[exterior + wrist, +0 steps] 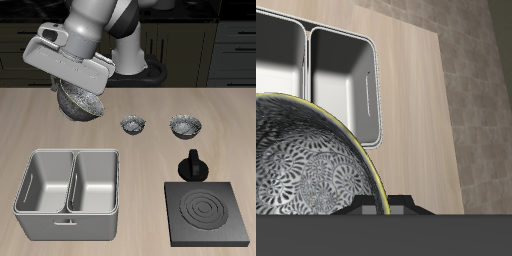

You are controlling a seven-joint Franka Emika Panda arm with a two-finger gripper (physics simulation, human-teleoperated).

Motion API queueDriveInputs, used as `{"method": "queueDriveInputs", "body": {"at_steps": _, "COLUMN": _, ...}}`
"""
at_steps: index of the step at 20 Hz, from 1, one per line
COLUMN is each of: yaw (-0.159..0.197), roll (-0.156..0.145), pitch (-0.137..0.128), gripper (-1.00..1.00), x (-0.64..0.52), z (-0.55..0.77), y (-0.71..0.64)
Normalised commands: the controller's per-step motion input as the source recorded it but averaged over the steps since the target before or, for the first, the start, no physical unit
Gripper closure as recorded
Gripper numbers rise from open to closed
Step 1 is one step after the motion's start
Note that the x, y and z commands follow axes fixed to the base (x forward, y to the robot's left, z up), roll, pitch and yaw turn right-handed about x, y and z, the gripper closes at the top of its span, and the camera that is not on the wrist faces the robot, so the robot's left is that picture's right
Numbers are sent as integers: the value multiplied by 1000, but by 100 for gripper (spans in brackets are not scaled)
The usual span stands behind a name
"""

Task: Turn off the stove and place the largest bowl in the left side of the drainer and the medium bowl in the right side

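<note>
- The gripper (80, 92) hangs above the table behind the drainer (70, 212), clamped on the rim of the largest bowl (82, 103); the fingers themselves are mostly hidden by the hand's body and the bowl.
- The bowl hangs tilted just under the hand, off the table, its patterned inside partly showing.
- In the wrist view the bowl (311, 165) fills the space right below the hand, its yellowish rim edge curving across, with a dark finger (391, 205) at that rim.
- Past the bowl, the drainer (361, 45) lies below and ahead of the hand; its central wall and both deep compartments show with nothing in them.
- The medium bowl (186, 124) sits on the table well off to the side of the hand, upright.
- The small bowl (134, 124) stands between the hand and the medium bowl, apart from both.
- The stove (208, 214) lies farthest from the hand, beside the drainer near the front edge; its burner rings are dark.
- The knob (193, 166) stands just behind the stove, between it and the medium bowl.
</note>
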Motion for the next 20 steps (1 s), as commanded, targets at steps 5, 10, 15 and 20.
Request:
{"method": "queueDriveInputs", "body": {"at_steps": 5, "yaw": -15, "roll": -39, "pitch": 6, "gripper": 100, "x": 329, "z": 31, "y": -23}}
{"method": "queueDriveInputs", "body": {"at_steps": 10, "yaw": -6, "roll": 6, "pitch": 3, "gripper": 100, "x": 233, "z": 2, "y": 203}}
{"method": "queueDriveInputs", "body": {"at_steps": 15, "yaw": -2, "roll": -25, "pitch": 12, "gripper": 100, "x": 176, "z": -71, "y": 34}}
{"method": "queueDriveInputs", "body": {"at_steps": 20, "yaw": -13, "roll": -24, "pitch": 30, "gripper": 100, "x": 202, "z": -168, "y": -36}}
